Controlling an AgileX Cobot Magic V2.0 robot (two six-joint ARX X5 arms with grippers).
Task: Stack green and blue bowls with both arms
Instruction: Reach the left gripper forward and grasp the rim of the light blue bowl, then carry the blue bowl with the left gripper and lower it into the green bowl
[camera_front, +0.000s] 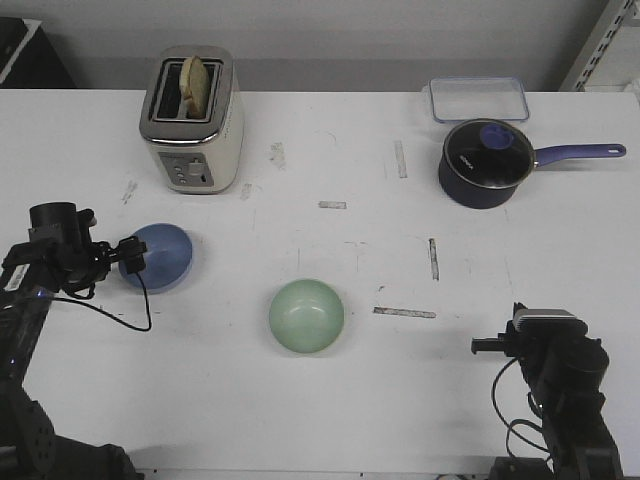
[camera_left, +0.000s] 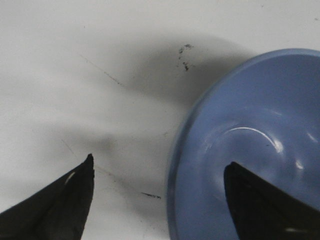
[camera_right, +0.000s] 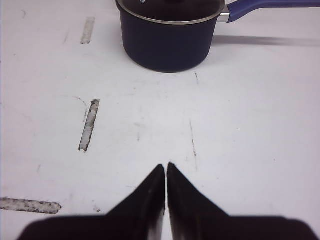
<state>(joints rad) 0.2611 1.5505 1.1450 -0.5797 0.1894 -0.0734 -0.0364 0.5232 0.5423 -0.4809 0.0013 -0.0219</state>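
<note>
The periwinkle blue bowl (camera_front: 158, 256) sits on the white table at the left. My left gripper (camera_front: 131, 258) is open and straddles the bowl's left rim. In the left wrist view one fingertip (camera_left: 82, 185) is over the bare table and the other is over the inside of the blue bowl (camera_left: 250, 145). The pale mint green bowl (camera_front: 306, 315) sits alone near the table's middle front. My right gripper (camera_front: 480, 346) is shut and empty at the front right; its closed fingertips (camera_right: 159, 176) point over bare table in the right wrist view.
A cream toaster (camera_front: 193, 120) with bread stands at the back left. A dark navy saucepan (camera_front: 486, 162) with a long handle, also in the right wrist view (camera_right: 170, 32), and a clear lidded container (camera_front: 478, 98) stand at the back right. Worn tape marks dot the table.
</note>
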